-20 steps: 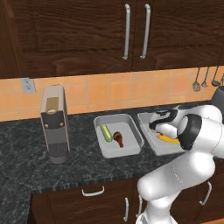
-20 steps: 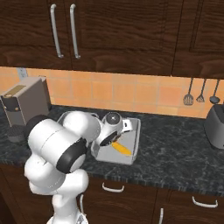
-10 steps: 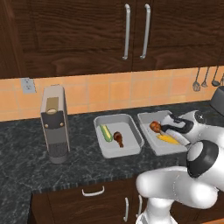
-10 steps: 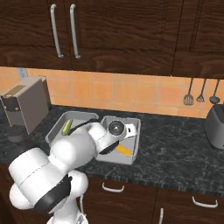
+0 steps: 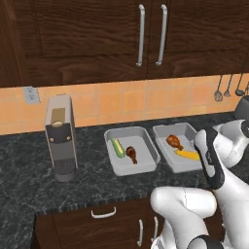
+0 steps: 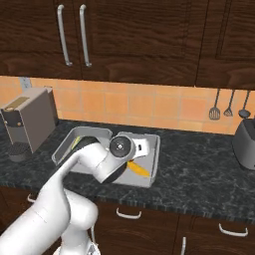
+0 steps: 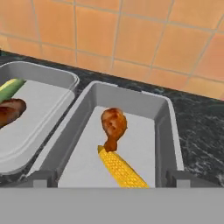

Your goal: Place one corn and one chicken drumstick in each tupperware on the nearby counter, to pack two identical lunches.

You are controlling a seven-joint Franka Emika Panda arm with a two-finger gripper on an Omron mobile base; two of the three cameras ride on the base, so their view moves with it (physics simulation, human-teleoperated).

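Note:
Two grey tupperware trays stand side by side on the speckled counter (image 5: pixel 87 181). The left tupperware (image 5: pixel 145 140) holds a green-husked corn (image 5: pixel 116 147) and a chicken drumstick (image 5: pixel 131 153). In the right tupperware (image 5: pixel 162 133) lie a second chicken drumstick (image 5: pixel 174 141) and a plain yellow corn (image 5: pixel 187 155), touching end to end. The hand view looks down into this right tray (image 7: pixel 131 98), with drumstick (image 7: pixel 113 124) above corn (image 7: pixel 122 168). My gripper (image 7: pixel 111 179) is open and empty at the tray's near end, fingertips (image 7: pixel 41 178) spread wide. In the right base view my arm hides much of both trays.
A grey coffee machine (image 5: pixel 61 138) stands on the counter left of the trays. Utensils (image 6: pixel 229 104) hang on the orange tile wall at the right, above a dark appliance (image 6: pixel 245 144). Dark wooden cabinets hang overhead.
The gripper has opened fully and pulled back from the right tray towards the counter's front. The drumstick now lies free in that tray beside the yellow corn.

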